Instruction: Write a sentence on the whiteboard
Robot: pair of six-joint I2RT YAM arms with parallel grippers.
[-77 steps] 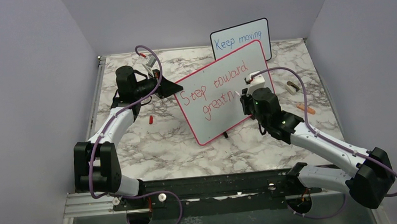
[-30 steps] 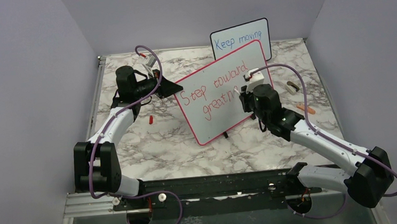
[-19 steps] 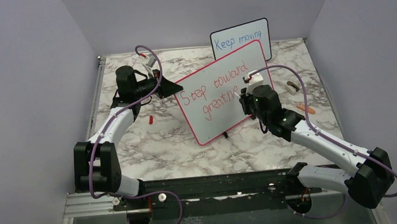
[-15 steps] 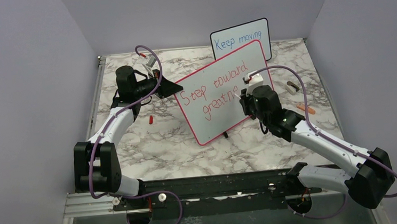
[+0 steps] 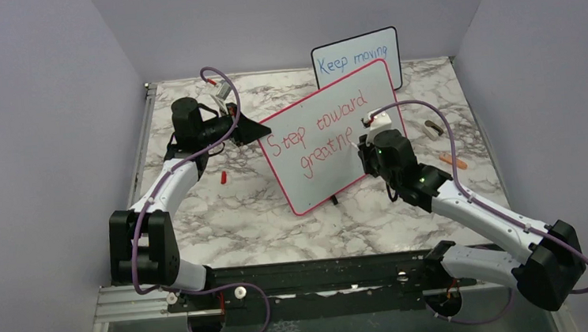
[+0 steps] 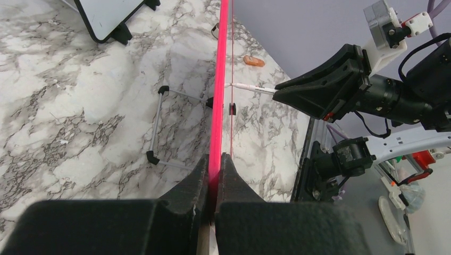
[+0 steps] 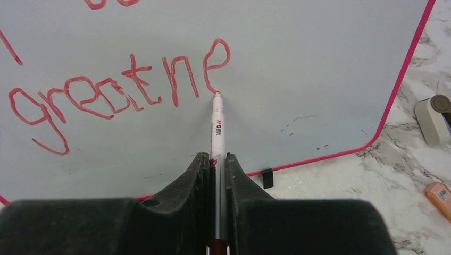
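Observation:
The whiteboard (image 5: 330, 159) with a red-pink frame stands tilted mid-table. The sentence (image 5: 316, 132) on it reads "Step toward" and "greatne" in red. My left gripper (image 5: 250, 130) is shut on the board's left edge, seen edge-on in the left wrist view (image 6: 215, 159). My right gripper (image 5: 360, 143) is shut on a white marker (image 7: 216, 127). The marker's tip touches the board at the bottom of the last "e" (image 7: 217, 64). The whiteboard fills most of the right wrist view (image 7: 298, 58).
A smaller black-framed board (image 5: 357, 59) with blue writing stands behind. A red marker cap (image 5: 223, 175) lies left of the board. An eraser (image 5: 432, 129) and an orange object (image 5: 453, 160) lie at the right. The eraser also shows in the right wrist view (image 7: 435, 118).
My right gripper has written the letter "e" after "greatn" and shifted slightly right along the board. The left arm has not moved.

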